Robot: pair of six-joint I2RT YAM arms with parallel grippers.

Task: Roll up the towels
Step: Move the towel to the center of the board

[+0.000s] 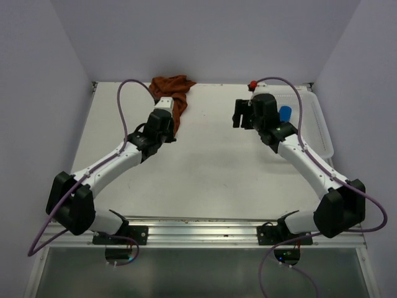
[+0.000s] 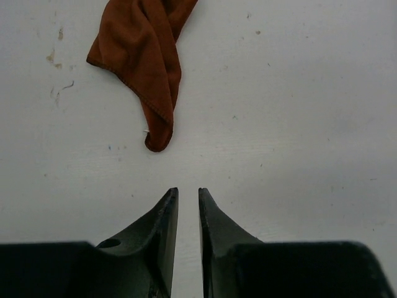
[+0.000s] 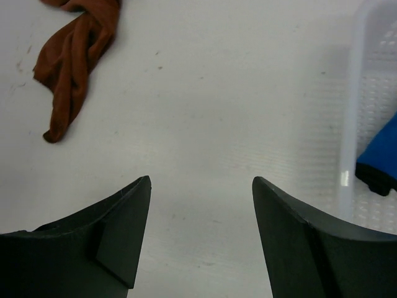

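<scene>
The rust-brown towel (image 1: pixel 173 93) lies crumpled at the back of the table, with a twisted tail trailing toward me (image 2: pixel 149 68). My left gripper (image 2: pixel 188 192) hovers over bare table just short of that tail's tip. Its jaws are open by a narrow slit with nothing between them. In the top view the left gripper (image 1: pixel 169 112) sits beside the towel's tail. The blue towel (image 1: pixel 286 113) lies in the white basket (image 1: pixel 319 127). My right gripper (image 3: pixel 201 180) is wide open and empty over bare table, with the basket (image 3: pixel 350 124) and blue towel (image 3: pixel 379 152) to its right.
A small red knob (image 1: pixel 253 85) sits on my right gripper. Walls close in the table at the back and on both sides. A metal rail (image 1: pixel 198 226) runs along the near edge between the arm bases.
</scene>
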